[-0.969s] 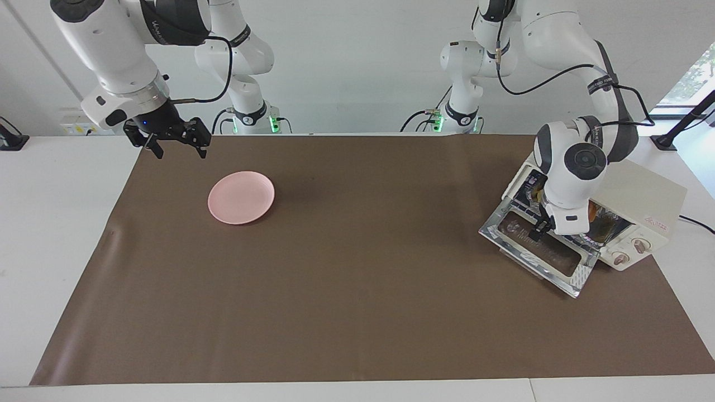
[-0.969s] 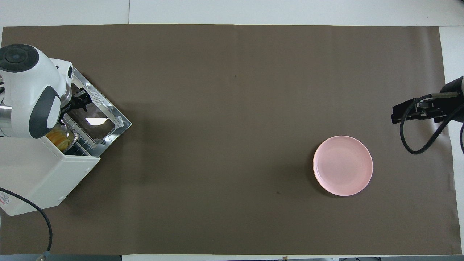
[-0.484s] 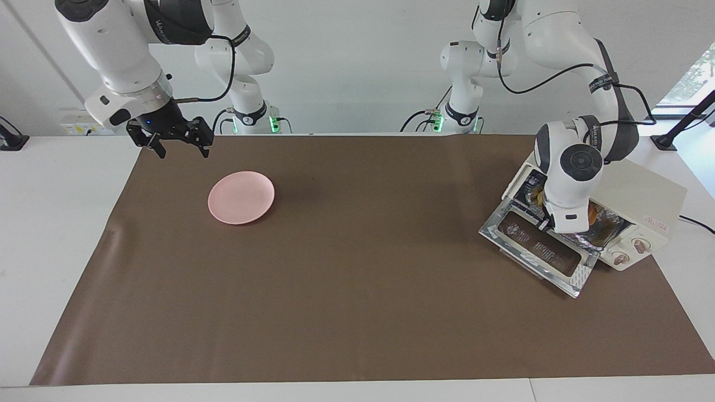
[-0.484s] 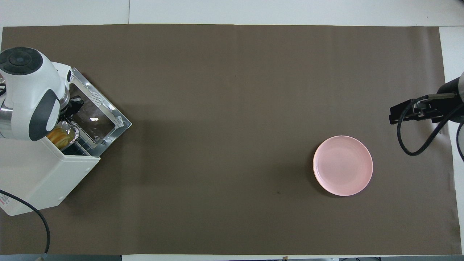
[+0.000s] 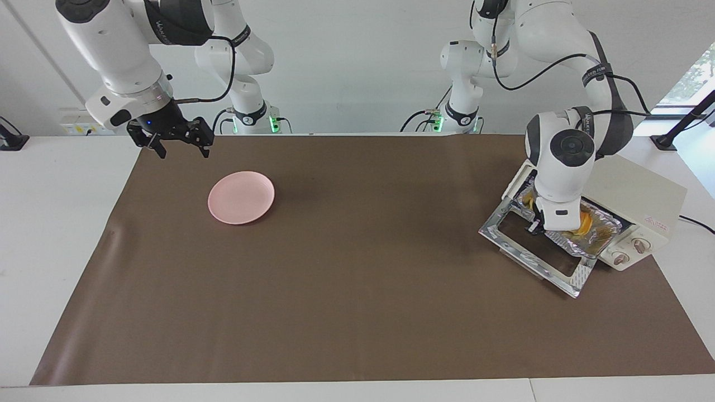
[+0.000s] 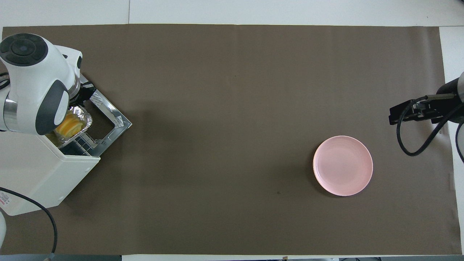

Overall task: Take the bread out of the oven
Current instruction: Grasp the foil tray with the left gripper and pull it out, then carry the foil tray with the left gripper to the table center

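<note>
The left claw (image 5: 534,228), closed on the thin, crushable foil tray (image 5: 581,234), carries light, soft bread (image 6: 70,125); the right claw (image 5: 170,139) waits open.

Ridged yellow-orange bread loaf (image 6: 70,125) in foil tray, at cream-white boxy toaster oven's (image 6: 40,174) open mouth, door down.

Pretty bright, even light from above, soft shadows under the arms, everything sharp, daylight at one window edge.
</note>
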Motion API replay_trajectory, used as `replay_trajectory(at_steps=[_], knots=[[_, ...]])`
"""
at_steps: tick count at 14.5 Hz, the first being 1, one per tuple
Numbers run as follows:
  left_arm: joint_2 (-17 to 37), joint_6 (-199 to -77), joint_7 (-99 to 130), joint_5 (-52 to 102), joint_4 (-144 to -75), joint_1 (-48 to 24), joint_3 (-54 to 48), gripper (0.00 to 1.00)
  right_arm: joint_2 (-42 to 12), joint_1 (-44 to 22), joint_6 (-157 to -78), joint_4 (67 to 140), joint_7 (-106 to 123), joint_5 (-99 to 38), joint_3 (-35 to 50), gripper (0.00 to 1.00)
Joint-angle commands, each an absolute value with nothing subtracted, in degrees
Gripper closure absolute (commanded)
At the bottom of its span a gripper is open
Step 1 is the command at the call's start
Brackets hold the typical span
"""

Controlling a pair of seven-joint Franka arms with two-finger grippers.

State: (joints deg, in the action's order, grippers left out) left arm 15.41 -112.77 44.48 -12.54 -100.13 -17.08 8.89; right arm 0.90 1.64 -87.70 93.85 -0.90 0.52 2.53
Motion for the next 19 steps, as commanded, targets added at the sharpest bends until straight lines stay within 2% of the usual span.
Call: replay_trajectory(at_steps=[1,4,10,13,16,19], knots=[[18.71,-112.15,44.03,-7.48,-93.36,-22.30,9.67,1.00,2.37,2.02,-87.63,95.45,0.53,0.26,2.72,0.00],[19.25,-113.11,43.68,-7.12,-92.46,-28.37,9.49,1.00,2.37,2.02,-87.63,95.45,0.53,0.26,2.72,0.00],[19.16,-119.16,44.38,-0.62,-94.91,-40.14,9.49,1.00,2.37,2.46,-87.36,95.36,0.53,0.26,2.64,0.00],[19.86,-121.11,42.90,-0.79,-95.10,-43.41,9.49,1.00,2.37,2.55,-87.71,95.62,0.09,0.26,2.64,0.00],[20.04,-124.43,29.13,-0.88,-96.06,-46.92,9.58,1.00,2.46,2.55,-88.24,95.71,0.26,0.26,2.72,0.00],[21.79,-125.77,31.11,-1.14,-97.73,-50.96,9.84,1.00,2.81,2.64,-90.34,96.68,0.26,0.09,2.72,0.00]])
